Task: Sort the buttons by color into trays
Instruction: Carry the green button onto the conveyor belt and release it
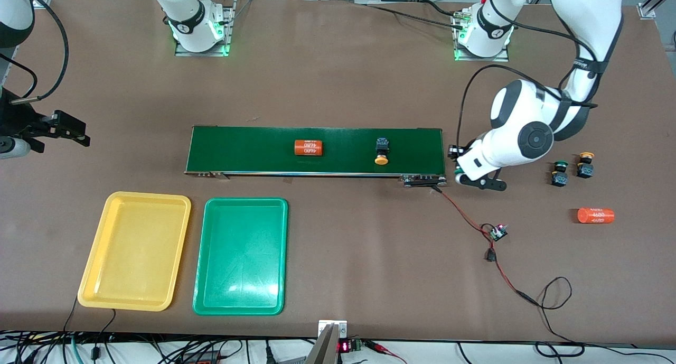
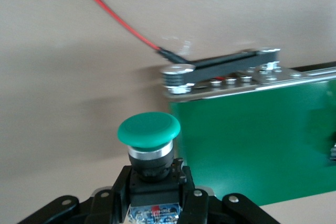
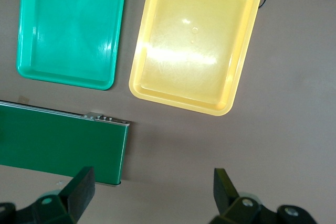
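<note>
— What do I have on buttons?
— One green button (image 2: pixel 149 135) clamped on its side by my left gripper (image 2: pixel 152 203), one yellow-capped button (image 1: pixel 382 151) lying on the belt (image 1: pixel 253 150).
— Trays?
— Yellow tray (image 1: pixel 135 249) and green tray (image 1: pixel 241 255), side by side, empty

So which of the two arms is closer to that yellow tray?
The right gripper, open, hangs over bare table off the conveyor belt's end nearest the yellow tray. The left gripper, holding a green button, is at the belt's other end.
</note>
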You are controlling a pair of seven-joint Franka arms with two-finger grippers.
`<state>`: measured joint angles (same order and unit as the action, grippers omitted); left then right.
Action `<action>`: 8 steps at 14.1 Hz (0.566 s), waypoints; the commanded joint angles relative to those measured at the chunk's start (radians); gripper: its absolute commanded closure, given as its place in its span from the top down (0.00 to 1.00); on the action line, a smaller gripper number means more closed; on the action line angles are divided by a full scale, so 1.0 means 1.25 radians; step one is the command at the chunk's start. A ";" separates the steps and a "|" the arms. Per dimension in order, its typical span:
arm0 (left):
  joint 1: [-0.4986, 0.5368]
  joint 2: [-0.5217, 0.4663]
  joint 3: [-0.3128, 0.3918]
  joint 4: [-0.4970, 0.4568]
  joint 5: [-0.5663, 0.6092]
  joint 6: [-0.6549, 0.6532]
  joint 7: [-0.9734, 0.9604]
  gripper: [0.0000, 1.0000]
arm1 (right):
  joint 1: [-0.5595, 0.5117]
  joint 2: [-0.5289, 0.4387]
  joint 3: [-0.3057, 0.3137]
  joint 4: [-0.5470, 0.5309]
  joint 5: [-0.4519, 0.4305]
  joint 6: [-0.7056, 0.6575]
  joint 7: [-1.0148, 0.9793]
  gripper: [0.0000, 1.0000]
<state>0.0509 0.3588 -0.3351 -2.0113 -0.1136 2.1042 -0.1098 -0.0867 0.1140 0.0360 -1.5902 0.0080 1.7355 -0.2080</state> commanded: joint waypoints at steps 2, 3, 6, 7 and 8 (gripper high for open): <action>-0.017 0.003 0.007 0.005 -0.060 0.006 -0.008 0.00 | -0.001 0.000 -0.001 0.002 0.005 -0.008 0.000 1.00; -0.019 0.003 0.007 0.005 -0.060 0.006 -0.008 0.00 | -0.001 -0.002 -0.001 0.002 0.006 -0.009 0.001 1.00; -0.052 0.005 0.007 0.001 -0.060 0.005 -0.008 0.00 | 0.003 -0.003 0.001 0.004 0.008 -0.037 0.004 1.00; -0.062 0.010 0.007 0.001 -0.060 0.005 -0.008 0.00 | 0.003 -0.003 0.001 0.004 0.008 -0.039 0.008 1.00; -0.066 0.011 0.007 0.000 -0.059 0.005 -0.008 0.00 | 0.003 -0.003 0.001 0.003 0.008 -0.039 0.008 1.00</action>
<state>-0.0017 0.3687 -0.3356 -2.0115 -0.1668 2.1109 -0.1131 -0.0861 0.1139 0.0363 -1.5902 0.0081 1.7021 -0.2065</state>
